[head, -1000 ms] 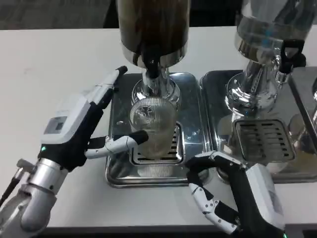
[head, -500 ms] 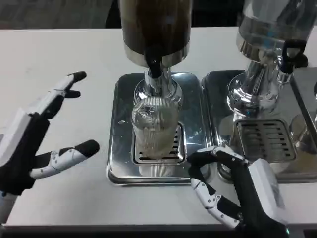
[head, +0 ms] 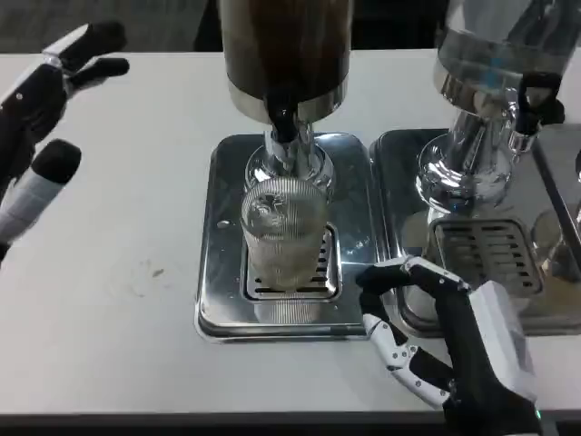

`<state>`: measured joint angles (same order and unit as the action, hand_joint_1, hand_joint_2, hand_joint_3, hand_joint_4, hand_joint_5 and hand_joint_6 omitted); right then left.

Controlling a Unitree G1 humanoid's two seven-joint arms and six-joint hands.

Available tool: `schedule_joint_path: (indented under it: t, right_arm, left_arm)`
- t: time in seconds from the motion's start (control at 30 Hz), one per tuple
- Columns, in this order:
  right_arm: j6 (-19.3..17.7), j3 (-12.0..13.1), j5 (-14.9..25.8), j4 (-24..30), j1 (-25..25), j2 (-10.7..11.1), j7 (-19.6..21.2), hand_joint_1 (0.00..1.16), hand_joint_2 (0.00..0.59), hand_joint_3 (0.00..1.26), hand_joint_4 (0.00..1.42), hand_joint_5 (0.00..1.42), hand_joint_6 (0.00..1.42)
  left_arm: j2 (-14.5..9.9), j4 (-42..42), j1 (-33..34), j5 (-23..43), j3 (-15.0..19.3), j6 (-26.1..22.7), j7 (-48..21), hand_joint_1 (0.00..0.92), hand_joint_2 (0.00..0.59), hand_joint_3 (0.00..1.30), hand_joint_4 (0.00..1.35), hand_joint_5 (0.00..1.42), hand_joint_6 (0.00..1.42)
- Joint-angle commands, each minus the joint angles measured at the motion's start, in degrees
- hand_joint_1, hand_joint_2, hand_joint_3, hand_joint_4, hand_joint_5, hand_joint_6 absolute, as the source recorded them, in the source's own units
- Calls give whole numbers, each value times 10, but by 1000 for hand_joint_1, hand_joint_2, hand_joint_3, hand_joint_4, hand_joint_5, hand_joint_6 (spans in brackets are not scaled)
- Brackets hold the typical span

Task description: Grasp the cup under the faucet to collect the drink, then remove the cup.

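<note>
Ribbed clear glass cup [head: 282,232] upright on steel drip tray [head: 214,272], under black faucet [head: 282,123] of dark drink dispenser [head: 284,50]. Left hand [head: 41,109] far left, fingers apart, empty. Right hand [head: 436,341] beside tray, fingers apart, empty.

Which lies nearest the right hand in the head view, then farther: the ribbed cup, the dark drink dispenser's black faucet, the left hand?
1. Ribbed cup, just up-left of the right hand, standing on the drip tray.
2. Black faucet, above the cup.
3. Left hand, raised at the far left edge.
</note>
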<state>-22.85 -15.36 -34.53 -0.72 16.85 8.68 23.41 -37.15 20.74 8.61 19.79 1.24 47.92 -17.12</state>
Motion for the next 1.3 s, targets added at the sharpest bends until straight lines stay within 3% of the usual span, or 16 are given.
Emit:
schedule_joint_path:
  t: [0.03, 0.13, 0.27, 0.5, 0.87, 1.0, 1.3]
  right_arm:
    - [-10, 5, 3, -6, -1, -1, 7, 561, 428, 603, 565, 431, 310]
    - [-11, 6, 6, -10, -3, -3, 9, 562, 428, 592, 565, 422, 307]
    - [-16, 9, 8, -18, -4, -6, 12, 562, 429, 591, 565, 422, 307]
    - [-19, 9, 6, -30, -7, -14, 22, 565, 436, 590, 565, 421, 306]
    - [-20, 9, 12, -44, -5, -28, 32, 573, 441, 590, 565, 421, 306]
    - [-20, 9, 12, -46, -5, -30, 35, 574, 441, 590, 565, 421, 306]
    - [-21, 7, 9, -46, -3, -34, 40, 578, 441, 590, 573, 421, 287]
  left_arm:
    - [2, -36, 43, 77, 8, -83, -119, 0, 29, 158, 122, 197, 146]
    - [0, -41, 77, 97, 7, -139, -190, 0, 27, 153, 119, 200, 143]
    - [19, -47, 104, 111, 16, -189, -252, 0, 33, 164, 129, 210, 141]
    - [51, -48, 143, 116, 33, -244, -310, 0, 30, 164, 126, 212, 141]
    - [100, -19, 189, 96, 48, -276, -333, 0, 38, 139, 88, 167, 123]
    - [117, 12, 207, 76, 44, -275, -339, 0, 38, 121, 7, 98, 84]
    - [135, 80, 237, 36, 40, -272, -368, 0, 44, 99, 0, 70, 59]
